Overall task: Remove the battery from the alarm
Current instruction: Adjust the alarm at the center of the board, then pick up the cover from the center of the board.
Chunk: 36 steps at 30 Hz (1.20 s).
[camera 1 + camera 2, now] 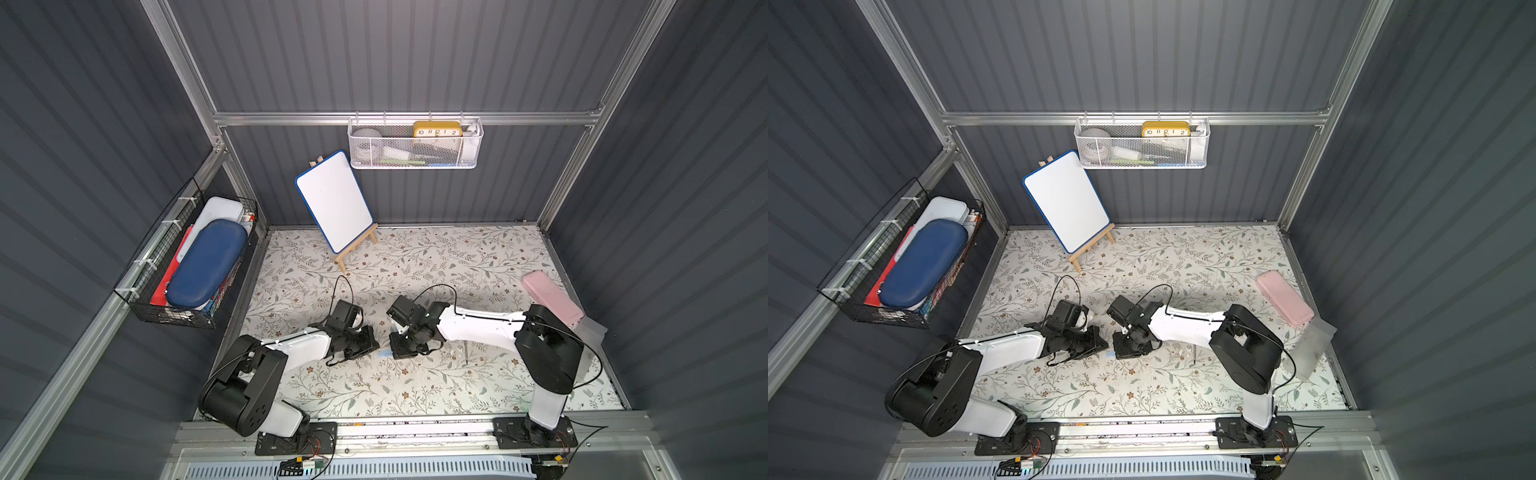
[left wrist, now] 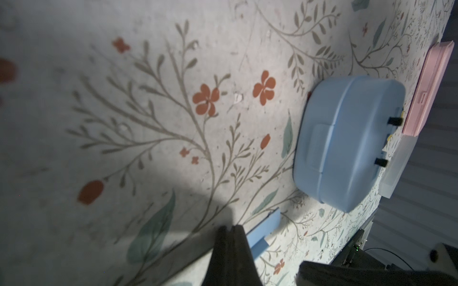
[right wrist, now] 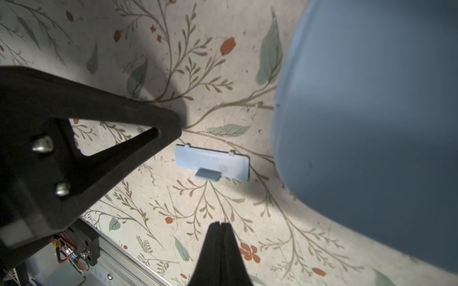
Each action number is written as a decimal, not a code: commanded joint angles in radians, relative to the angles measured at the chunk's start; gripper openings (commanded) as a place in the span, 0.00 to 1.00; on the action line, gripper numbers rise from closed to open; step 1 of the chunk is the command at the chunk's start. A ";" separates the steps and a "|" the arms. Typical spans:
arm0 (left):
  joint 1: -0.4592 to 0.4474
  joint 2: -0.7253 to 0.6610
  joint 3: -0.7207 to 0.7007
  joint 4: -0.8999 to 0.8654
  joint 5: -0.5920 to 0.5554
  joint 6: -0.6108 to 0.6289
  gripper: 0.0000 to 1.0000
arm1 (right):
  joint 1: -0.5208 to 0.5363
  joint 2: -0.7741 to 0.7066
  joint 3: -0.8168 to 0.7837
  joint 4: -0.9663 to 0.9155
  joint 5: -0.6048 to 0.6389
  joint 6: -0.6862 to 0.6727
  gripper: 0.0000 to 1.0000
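l gripper (image 2: 230,231) & r gripper (image 3: 220,226) jaws together, empty; loose cover (image 3: 213,161) betw them, alarm (image 2: 347,141) near

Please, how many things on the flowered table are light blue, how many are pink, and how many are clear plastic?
Light blue: 2 (alarm, cover piece)
Pink: 1 (case)
Clear plastic: 1 (box)
Total: 4

Whiteboard (image 1: 334,199) on easel (image 1: 341,262); yellow clock (image 1: 437,128) in white basket (image 1: 467,151); pink case (image 1: 550,301) on floral table (image 1: 415,257).
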 commanded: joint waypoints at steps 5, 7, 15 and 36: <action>-0.022 -0.006 -0.041 -0.017 -0.006 0.003 0.00 | 0.003 0.050 -0.017 -0.007 0.035 0.039 0.00; -0.039 0.010 -0.044 0.003 -0.002 -0.005 0.00 | 0.003 0.063 -0.010 -0.003 0.039 0.033 0.00; -0.079 0.045 -0.076 0.028 0.005 -0.031 0.00 | 0.003 0.131 0.050 -0.011 0.058 0.013 0.00; -0.092 -0.257 -0.113 -0.163 -0.059 -0.122 0.00 | -0.012 0.049 0.178 -0.221 0.168 -0.094 0.12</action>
